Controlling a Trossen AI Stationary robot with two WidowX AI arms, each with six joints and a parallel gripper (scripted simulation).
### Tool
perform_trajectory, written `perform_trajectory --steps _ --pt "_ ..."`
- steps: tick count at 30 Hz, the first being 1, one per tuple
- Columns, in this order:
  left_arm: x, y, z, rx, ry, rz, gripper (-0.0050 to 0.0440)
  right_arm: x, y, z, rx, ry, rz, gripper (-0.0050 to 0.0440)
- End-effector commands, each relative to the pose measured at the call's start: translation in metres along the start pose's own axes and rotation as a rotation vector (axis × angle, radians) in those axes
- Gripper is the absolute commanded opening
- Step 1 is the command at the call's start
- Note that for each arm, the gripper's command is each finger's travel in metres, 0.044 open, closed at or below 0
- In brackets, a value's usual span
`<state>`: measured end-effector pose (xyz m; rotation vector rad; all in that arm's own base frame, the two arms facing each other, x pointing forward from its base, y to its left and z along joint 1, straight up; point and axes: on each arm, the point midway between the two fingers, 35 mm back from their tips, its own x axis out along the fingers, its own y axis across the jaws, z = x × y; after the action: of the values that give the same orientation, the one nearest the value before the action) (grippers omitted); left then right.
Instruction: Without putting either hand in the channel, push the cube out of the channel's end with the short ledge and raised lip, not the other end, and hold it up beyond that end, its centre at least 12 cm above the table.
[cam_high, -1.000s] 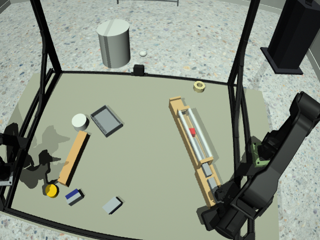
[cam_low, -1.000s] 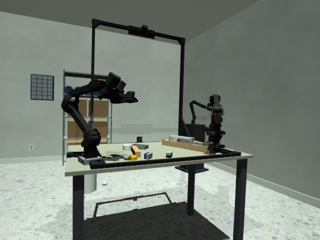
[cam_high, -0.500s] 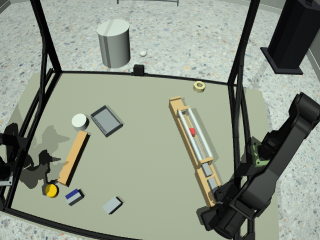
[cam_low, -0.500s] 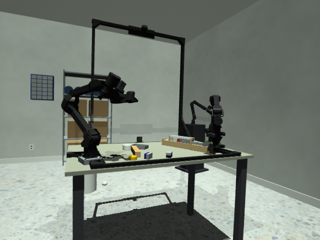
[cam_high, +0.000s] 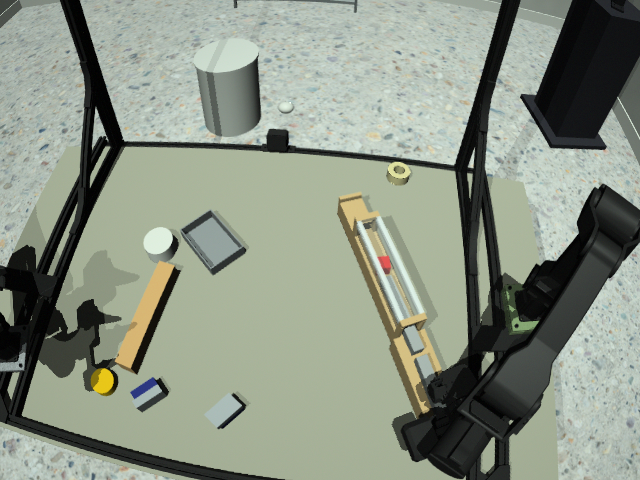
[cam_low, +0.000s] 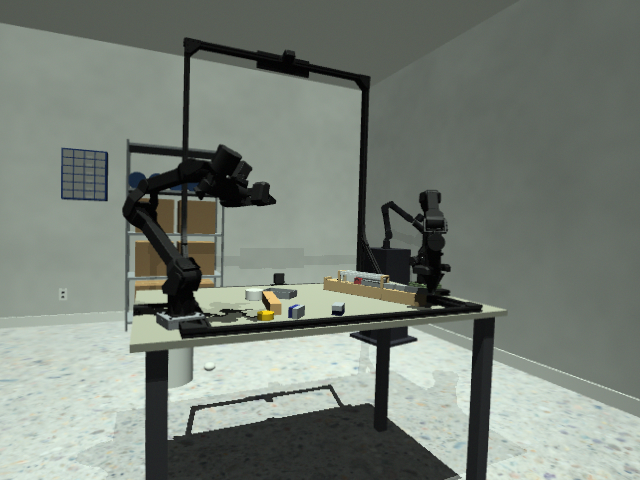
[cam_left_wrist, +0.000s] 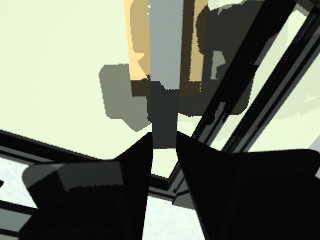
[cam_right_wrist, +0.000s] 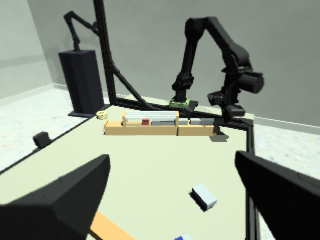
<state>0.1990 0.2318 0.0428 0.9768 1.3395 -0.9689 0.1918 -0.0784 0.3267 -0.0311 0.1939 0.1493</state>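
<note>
A small red cube (cam_high: 383, 264) (cam_low: 357, 280) (cam_right_wrist: 145, 121) sits inside the long tan channel (cam_high: 370, 280) (cam_right_wrist: 140, 130), between its two clear rails. It lies nearer the far end, which has a short tan ledge (cam_high: 350, 200). A grey rod (cam_high: 419, 353) (cam_left_wrist: 165, 50) lies in the channel's near open end, pointing toward the cube. My left gripper (cam_left_wrist: 163, 136) (cam_high: 436, 388) is at that near end, outside the channel, shut on the rod's dark tip. My right gripper (cam_right_wrist: 172, 158) (cam_low: 268, 198) is wide open and empty, held high over the other side of the table.
On the other side lie a tan beam (cam_high: 147, 315), a white cylinder (cam_high: 159, 243), a grey tray (cam_high: 199, 222), a yellow disc (cam_high: 103, 381), a blue-and-white block (cam_high: 148, 392) and a grey block (cam_high: 224, 409). A pale ring (cam_high: 398, 173) lies beyond the ledge. Black frame posts edge the table.
</note>
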Motion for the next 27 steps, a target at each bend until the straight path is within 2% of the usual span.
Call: perform_trajectory --steps 1,9,27 --pt "-0.001 0.000 -0.001 -0.001 0.001 0.002 0.0049 0.000 0.000 0.000 -0.003 0.002 -0.002 0.0400" --pt "-0.001 0.000 0.001 -0.001 0.001 0.001 0.0040 0.000 0.000 0.000 -0.003 0.002 -0.002 0.0400" --pt "-0.001 -0.003 0.024 0.002 0.000 -0.005 0.0040 0.000 0.000 0.000 -0.003 0.002 -0.002 0.0400"
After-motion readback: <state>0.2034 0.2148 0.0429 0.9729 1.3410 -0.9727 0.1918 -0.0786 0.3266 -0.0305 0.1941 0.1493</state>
